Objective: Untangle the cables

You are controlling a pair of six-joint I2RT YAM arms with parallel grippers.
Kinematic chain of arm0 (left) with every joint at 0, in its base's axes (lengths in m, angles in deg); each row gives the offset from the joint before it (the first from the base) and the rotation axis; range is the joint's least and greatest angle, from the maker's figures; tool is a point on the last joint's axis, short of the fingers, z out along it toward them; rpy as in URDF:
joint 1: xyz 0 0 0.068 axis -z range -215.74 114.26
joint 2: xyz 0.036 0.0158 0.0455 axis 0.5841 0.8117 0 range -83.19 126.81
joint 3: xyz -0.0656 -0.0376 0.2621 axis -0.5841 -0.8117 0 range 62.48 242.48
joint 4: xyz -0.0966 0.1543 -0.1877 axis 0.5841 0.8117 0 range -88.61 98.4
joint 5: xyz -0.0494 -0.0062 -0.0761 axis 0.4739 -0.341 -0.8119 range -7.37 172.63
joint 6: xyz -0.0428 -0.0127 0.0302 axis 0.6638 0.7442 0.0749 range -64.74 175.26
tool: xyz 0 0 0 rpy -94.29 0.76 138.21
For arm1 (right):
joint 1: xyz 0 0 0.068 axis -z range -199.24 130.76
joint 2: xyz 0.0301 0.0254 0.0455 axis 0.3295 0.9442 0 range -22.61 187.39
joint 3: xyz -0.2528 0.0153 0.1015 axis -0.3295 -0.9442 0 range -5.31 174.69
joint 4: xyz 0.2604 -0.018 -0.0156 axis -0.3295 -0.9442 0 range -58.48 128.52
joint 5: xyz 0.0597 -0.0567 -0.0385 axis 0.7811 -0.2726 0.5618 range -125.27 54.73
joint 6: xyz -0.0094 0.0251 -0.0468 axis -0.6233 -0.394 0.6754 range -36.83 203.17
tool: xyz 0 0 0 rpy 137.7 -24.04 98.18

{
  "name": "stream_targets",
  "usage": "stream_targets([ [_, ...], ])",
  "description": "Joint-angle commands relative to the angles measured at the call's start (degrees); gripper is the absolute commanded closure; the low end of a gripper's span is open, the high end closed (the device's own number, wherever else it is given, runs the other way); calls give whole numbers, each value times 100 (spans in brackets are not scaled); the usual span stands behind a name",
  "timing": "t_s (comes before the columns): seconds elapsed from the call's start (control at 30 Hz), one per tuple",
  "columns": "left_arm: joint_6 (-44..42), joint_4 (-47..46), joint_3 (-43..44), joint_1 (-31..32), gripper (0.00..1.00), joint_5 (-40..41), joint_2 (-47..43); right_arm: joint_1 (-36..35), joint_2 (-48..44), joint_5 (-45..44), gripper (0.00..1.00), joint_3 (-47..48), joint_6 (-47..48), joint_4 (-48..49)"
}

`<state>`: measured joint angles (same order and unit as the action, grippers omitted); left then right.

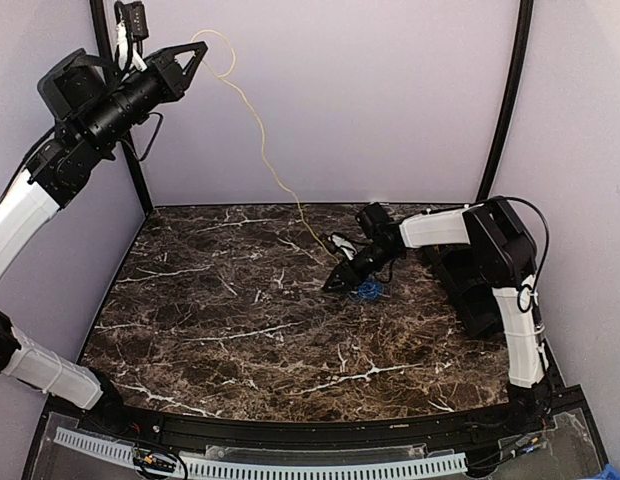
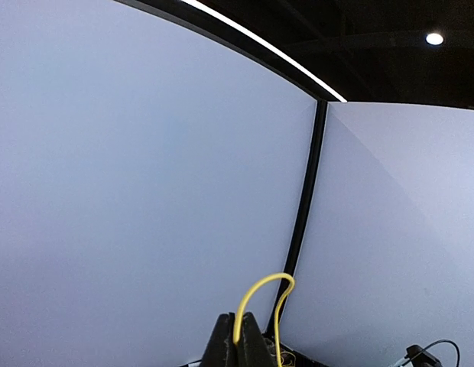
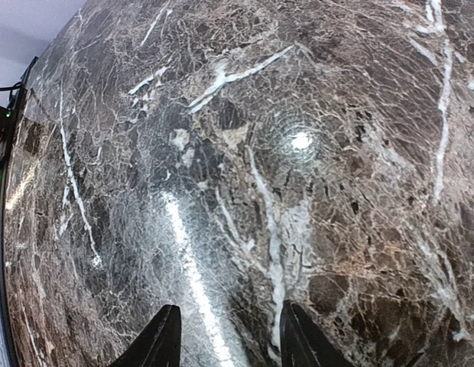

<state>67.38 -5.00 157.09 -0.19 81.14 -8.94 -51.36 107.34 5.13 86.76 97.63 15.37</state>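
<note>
Top view, lower half of frame: marble table (image 1: 240,330), dark brown with white veins.

Right of centre: right gripper (image 1: 337,283) low over the table, tips pointing toward lower left of frame. Right wrist view: right gripper (image 3: 229,340) at the bottom edge, fingers (image 3: 164,340) standing apart, only veined marble between them, nothing held.

Just right of those tips in the top view: blue cable bundle (image 1: 368,291), a small loopy knot lying on the table, partly tucked under the gripper body. Contact with the fingers: cannot tell.

A little farther back, above the right gripper in frame: lower end of yellow cable (image 1: 265,150), reaching the table near the gripper's white part and lost from sight there. From that spot, strung diagonally up toward upper left, wavy, off the table and across the pale back wall (image 1: 390,100).

Upper left of frame: left gripper (image 1: 198,52) raised high, tips pointing right, a loop of the yellow cable sticking out past them. Left wrist view: left gripper (image 2: 241,344) at bottom centre, fingers pressed together, clamped on the yellow cable (image 2: 260,294), an arch of it rising above the tips. Behind it, black corner post (image 2: 302,222) and wall.
</note>
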Motion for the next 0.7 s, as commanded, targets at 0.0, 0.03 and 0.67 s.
stream_targets([
  [0.0, -269, 76, -178, 22, 100, 439, -352, 152, -92, -806, 52, -244, -31, -157],
  [0.03, -345, 81, -118, 22, 100, 501, -395, 180, -119, -842, 50, -258, -31, -138],
  [0.67, 519, -114, -1488, 22, 100, 360, -351, 508, -962, -172, 44, 673, 467, -1288],
])
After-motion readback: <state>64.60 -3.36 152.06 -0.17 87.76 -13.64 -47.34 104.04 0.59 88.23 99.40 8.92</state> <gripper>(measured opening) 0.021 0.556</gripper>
